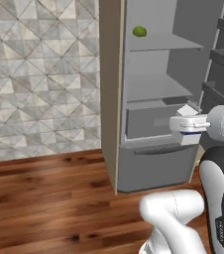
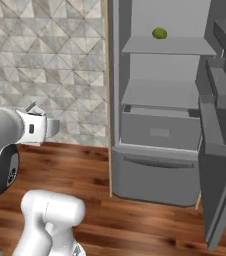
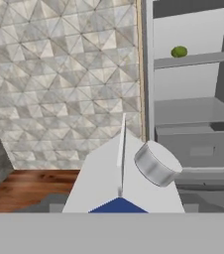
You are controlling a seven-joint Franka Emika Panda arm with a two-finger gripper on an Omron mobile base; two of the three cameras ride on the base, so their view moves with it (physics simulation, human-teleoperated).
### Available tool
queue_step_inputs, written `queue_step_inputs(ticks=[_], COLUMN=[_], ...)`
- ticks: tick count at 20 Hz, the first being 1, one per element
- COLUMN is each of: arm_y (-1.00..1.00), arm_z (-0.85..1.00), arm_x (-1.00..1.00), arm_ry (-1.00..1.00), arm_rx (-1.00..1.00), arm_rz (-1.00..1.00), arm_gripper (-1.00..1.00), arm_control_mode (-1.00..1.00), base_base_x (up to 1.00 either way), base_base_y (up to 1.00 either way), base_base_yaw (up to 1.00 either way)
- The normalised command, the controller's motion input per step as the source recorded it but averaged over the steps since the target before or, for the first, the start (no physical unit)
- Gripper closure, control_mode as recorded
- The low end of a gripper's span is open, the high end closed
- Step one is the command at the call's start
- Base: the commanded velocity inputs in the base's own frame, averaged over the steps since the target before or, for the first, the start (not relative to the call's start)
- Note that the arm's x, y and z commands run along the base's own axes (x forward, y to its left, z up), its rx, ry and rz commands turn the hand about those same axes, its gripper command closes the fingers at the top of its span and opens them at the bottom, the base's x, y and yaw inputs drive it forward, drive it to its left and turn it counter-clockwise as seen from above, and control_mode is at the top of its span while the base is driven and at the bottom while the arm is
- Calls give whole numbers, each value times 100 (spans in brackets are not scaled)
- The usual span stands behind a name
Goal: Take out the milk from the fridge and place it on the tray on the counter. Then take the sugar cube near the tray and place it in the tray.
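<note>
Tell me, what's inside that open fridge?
A round green fruit sits on the fridge's top shelf; the shelf below looks bare. The closed drawer hides whatever it holds.

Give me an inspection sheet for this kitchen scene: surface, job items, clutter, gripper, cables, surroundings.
Surface: wooden floor; no worktop seen.
Job's things: milk, a white carton with a blue band and grey cap, is held out in front of the fridge, clear of its shelves. The fridge door stands open.
Clutter: one round green fruit on the upper shelf.
Grippers: gripper is closed on the milk, level with the fridge drawer in the left base view.
Cables: nothing seen.
Surroundings: grey patterned tile wall left of the fridge.
</note>
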Motion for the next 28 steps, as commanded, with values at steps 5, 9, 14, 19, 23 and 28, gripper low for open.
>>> queue_step_inputs(ticks=[5,9,14,19,23,28], arm_y=[0,0,0,0,0,0], arm_z=[0,0,0,0,0,0], arm_x=[0,0,0,0,0,0], arm_ry=[0,0,0,0,0,0], arm_rx=[0,0,0,0,0,0], arm_rz=[0,0,0,0,0,0], arm_gripper=[100,100,100,100,100,100], arm_control_mode=[100,100,100,100,100,100], base_base_x=[-52,0,0,0,0,0], base_base_y=[49,5,12,15,13,13], base_base_yaw=[-80,-100,-100,-100,-100,-100])
